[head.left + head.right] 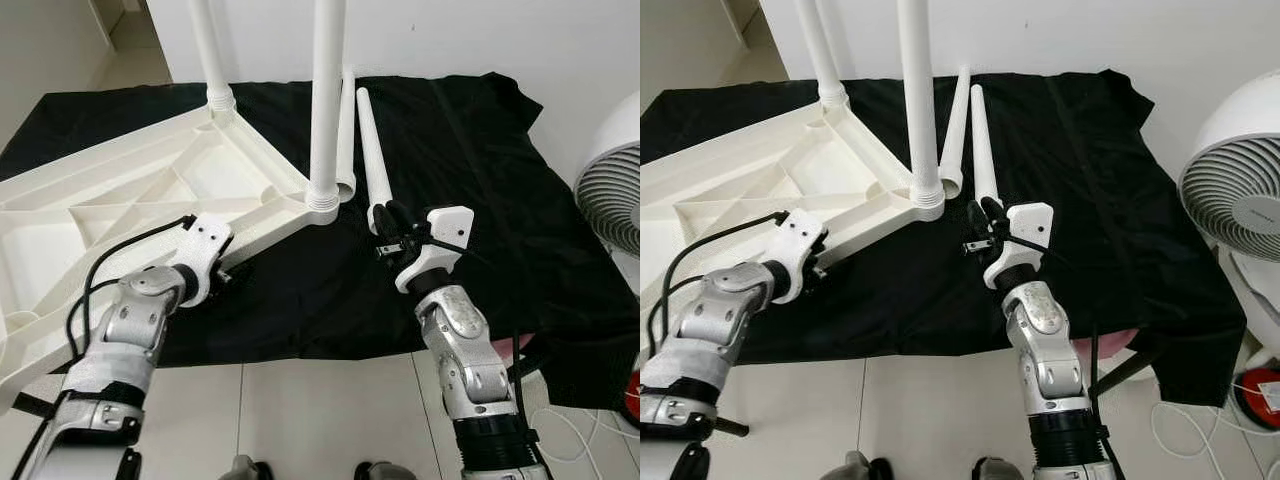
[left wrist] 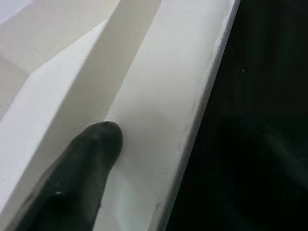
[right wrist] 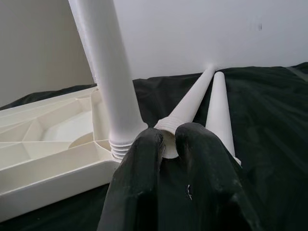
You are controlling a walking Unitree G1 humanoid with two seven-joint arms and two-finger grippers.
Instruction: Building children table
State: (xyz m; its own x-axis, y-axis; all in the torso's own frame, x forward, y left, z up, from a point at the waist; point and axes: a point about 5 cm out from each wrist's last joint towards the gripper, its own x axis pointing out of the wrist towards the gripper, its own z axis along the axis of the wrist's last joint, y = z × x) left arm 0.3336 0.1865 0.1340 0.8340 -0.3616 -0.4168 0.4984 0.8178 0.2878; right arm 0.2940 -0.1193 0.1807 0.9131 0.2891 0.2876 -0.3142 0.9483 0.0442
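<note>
Left gripper at tabletop rim, fingers' state unclear; right gripper nearly closed, empty

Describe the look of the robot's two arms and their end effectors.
Both arms are silver metal with rounded joint housings and ribbed black collars lower down. Each wrist carries a white plastic block. The left end effector and right end effector have long black fingers. Black cables loop along the left arm.
</note>
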